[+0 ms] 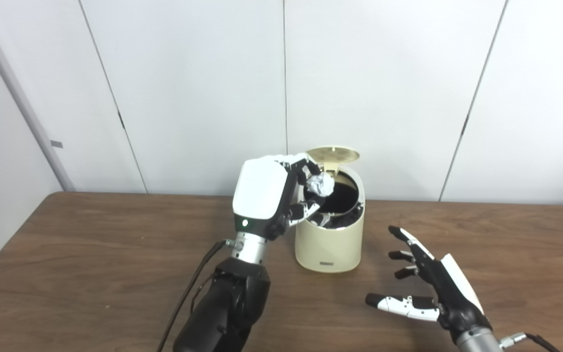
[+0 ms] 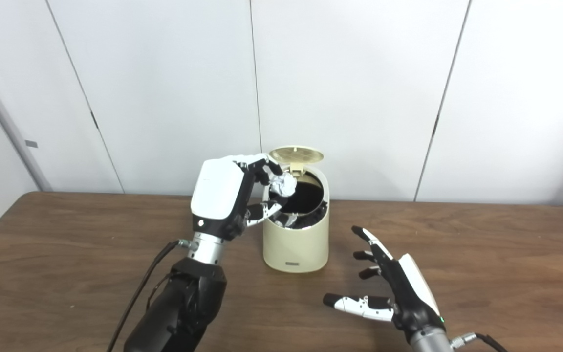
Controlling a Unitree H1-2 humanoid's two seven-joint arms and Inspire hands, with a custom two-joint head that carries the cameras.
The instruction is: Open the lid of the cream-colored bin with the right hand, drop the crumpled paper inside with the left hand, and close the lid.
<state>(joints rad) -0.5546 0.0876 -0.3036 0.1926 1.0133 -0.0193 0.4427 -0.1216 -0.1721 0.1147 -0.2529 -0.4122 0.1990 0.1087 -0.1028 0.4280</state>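
The cream-colored bin [image 1: 329,244] stands upright near the middle of the wooden table, its round lid [image 1: 333,154] tipped up at the back and the dark inside showing. My left hand [image 1: 271,195] is raised at the bin's left rim, shut on the crumpled paper [image 1: 321,185], a whitish ball held over the opening. My right hand [image 1: 430,286] rests low to the right of the bin, open, fingers spread and pointing toward it, apart from the bin.
The brown table [image 1: 91,274] stretches wide on both sides of the bin. White wall panels [image 1: 203,88] rise just behind the table's far edge. A black cable [image 1: 188,293] runs along my left forearm.
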